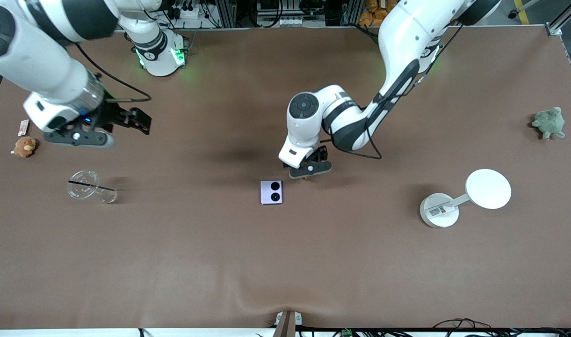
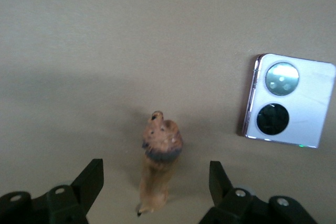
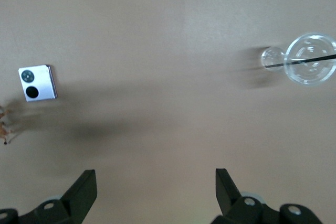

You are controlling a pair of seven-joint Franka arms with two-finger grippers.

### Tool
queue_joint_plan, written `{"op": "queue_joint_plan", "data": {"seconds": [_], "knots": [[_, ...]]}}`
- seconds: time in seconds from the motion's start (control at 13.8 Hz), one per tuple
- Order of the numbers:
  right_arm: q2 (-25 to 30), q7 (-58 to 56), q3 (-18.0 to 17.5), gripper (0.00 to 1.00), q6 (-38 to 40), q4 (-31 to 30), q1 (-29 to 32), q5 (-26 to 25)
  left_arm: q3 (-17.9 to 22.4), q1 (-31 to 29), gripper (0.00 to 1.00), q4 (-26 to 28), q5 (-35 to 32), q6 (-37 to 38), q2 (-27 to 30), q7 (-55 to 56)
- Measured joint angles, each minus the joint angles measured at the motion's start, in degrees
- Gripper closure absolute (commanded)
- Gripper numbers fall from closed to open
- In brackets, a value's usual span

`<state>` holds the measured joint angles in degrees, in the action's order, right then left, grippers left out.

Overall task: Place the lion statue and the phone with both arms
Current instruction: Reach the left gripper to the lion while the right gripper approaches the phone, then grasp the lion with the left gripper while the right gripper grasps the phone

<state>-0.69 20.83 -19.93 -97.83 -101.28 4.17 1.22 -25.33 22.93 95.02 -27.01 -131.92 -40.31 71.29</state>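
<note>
The lion statue, tan with a darker mane, rests on the table between the open fingers of my left gripper, which touch nothing. In the front view my left gripper is low over the table's middle and nearly covers the lion statue. The lavender phone lies flat beside it, toward the right arm's end and slightly nearer the front camera; it also shows in the left wrist view and the right wrist view. My right gripper is open and empty, up over the right arm's end of the table; its own view shows it too.
A clear cup with a black straw stands upright near the right arm's end, also in the right wrist view. A brown plush toy sits at that edge. A white lamp and green plush turtle are toward the left arm's end.
</note>
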Motion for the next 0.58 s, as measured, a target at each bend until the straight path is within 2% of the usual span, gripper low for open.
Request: {"op": "queue_joint_plan", "data": {"seconds": [0.22,0.58], "knots": [[-1.76,0.70,-0.12,0.00,-6.73,-4.27,0.05,0.00,0.17,-0.09,0.98,-0.45,-1.57,-1.68,-2.32,0.00],[-6.50,1.20,-0.17,0.00,-12.14,-4.53,0.09,0.00,0.29,-0.59,1.00,-1.39,-2.28,-1.98,-2.76,-0.52]]}}
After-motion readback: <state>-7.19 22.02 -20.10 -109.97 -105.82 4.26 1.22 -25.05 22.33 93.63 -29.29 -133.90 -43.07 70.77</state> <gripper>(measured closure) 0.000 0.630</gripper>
